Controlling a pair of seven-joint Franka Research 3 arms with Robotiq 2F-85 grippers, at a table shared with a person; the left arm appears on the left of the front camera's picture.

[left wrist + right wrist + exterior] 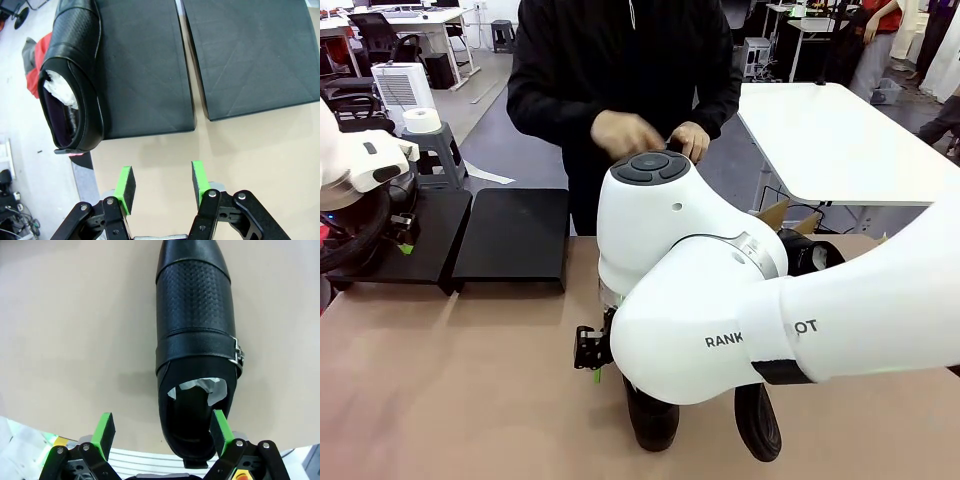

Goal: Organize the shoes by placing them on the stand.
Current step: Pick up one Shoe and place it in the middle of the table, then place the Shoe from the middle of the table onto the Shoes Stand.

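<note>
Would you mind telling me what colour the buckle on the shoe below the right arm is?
Silver; the buckle shows best in the right wrist view.

Shoe on stand [75, 50]: glossy black leather, perforated grain along the top, crumpled white paper [57, 90] inside. Shoe off stand [195, 315]: same glossy leather, smooth toe, pebbled mid band, shiny metal buckle [238, 352], white paper stuffing [200, 386]. Stand [145, 65]: matt black, fine rough texture. Table [250, 160] beside stand: tan, matt, smooth. Pads [126, 187]: matt green, rubbery. Arm shell [660, 230]: glossy white plastic.
</note>
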